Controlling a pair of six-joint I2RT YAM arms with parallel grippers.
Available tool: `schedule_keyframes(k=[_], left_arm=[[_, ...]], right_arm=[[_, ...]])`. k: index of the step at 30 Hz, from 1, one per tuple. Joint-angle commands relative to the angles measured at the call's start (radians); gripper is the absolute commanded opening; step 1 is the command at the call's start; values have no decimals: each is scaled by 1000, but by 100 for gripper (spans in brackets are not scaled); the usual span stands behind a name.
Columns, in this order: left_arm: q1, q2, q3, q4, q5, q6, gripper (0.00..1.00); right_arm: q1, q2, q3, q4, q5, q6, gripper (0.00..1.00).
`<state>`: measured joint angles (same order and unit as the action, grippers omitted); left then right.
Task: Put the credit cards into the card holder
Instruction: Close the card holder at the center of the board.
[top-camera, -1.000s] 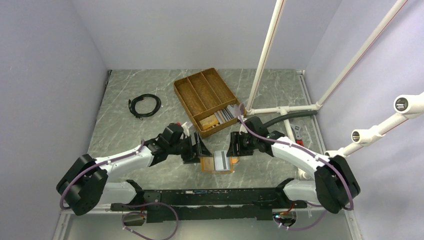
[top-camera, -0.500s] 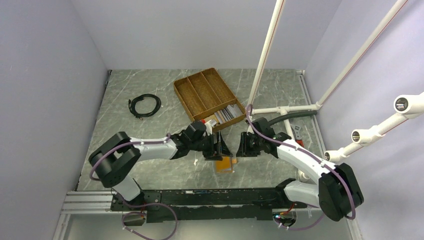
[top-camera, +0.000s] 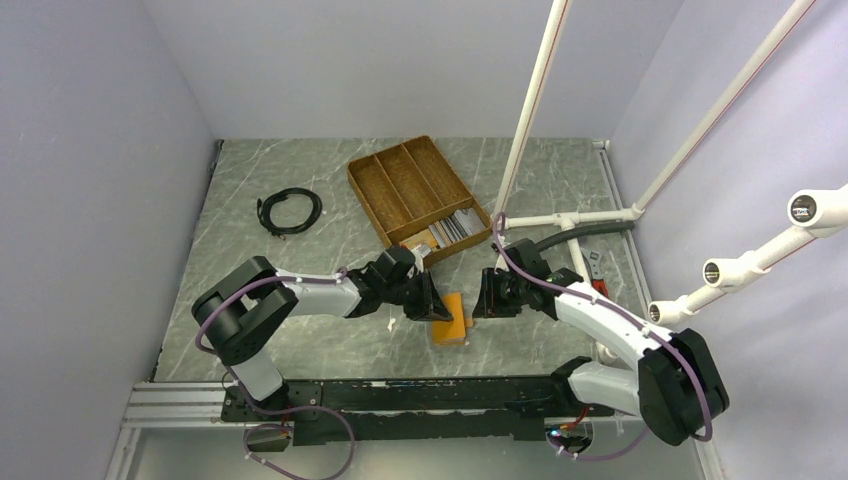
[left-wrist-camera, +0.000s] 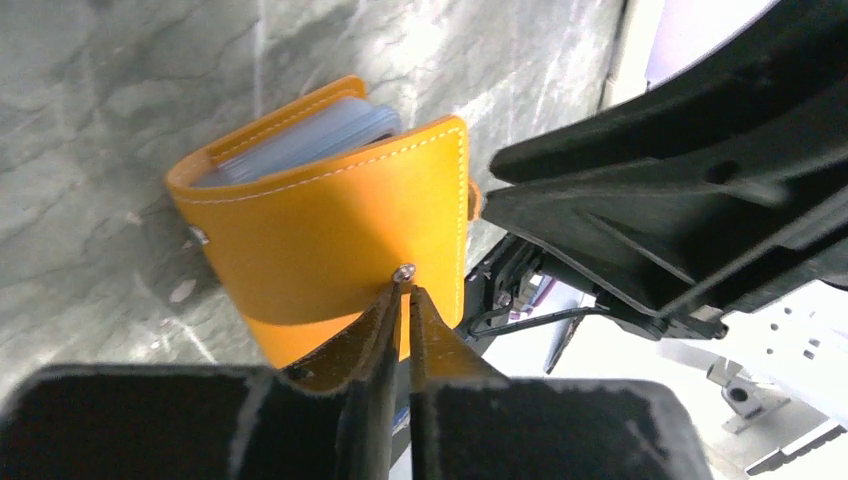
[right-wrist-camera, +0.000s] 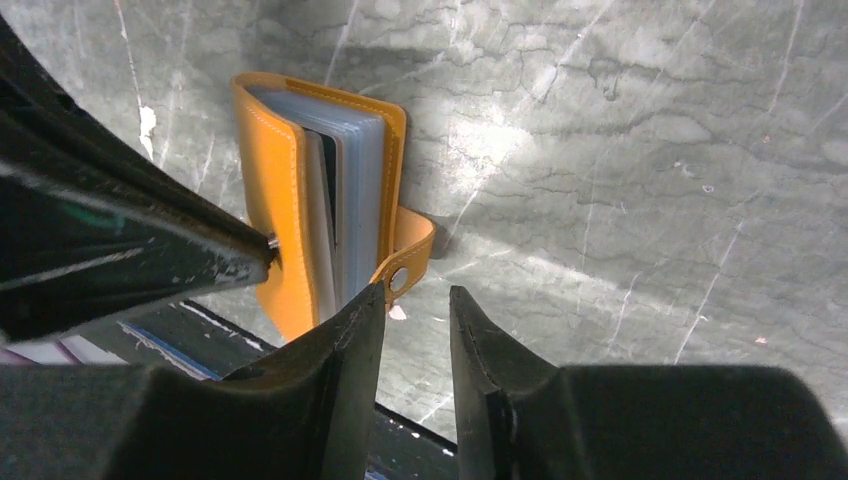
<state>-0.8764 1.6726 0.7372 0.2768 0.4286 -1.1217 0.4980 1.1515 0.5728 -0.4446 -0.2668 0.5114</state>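
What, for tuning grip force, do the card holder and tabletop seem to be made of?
The card holder looks like smooth orange-tan leather or imitation: pale stitching along its edges, a metal snap stud. Its inner sleeves look like pale translucent plastic. The tabletop is grey with white marble veining and soft glare; stone or printed laminate, I cannot tell.

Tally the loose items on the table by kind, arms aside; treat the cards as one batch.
orange leather card holder: 1
brown wicker divided tray: 1
coiled black cable: 1
batch of thin plastic cards in the tray's near compartment: 1 (single cards too small to count)
red-handled tool: 1
Total: 5
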Motion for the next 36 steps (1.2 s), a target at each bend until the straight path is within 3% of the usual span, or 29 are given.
schedule_keyframes(k=[1, 6, 15, 23, 36], left_arm=[[4, -4, 21, -68, -35, 20, 8], [5, 59, 37, -68, -10, 19, 0], [4, 109, 22, -50, -4, -3, 0], [5, 85, 13, -90, -24, 7, 0], [6, 104, 19, -76, -9, 8, 0]], right_arm=[[-5, -55, 11, 7, -10, -10, 34], [-3, -45, 15, 27, -38, -16, 32], [-3, 9, 10, 55, -32, -28, 20], [1, 17, 28, 60, -55, -42, 35], [25, 35, 53, 61, -57, -49, 35]])
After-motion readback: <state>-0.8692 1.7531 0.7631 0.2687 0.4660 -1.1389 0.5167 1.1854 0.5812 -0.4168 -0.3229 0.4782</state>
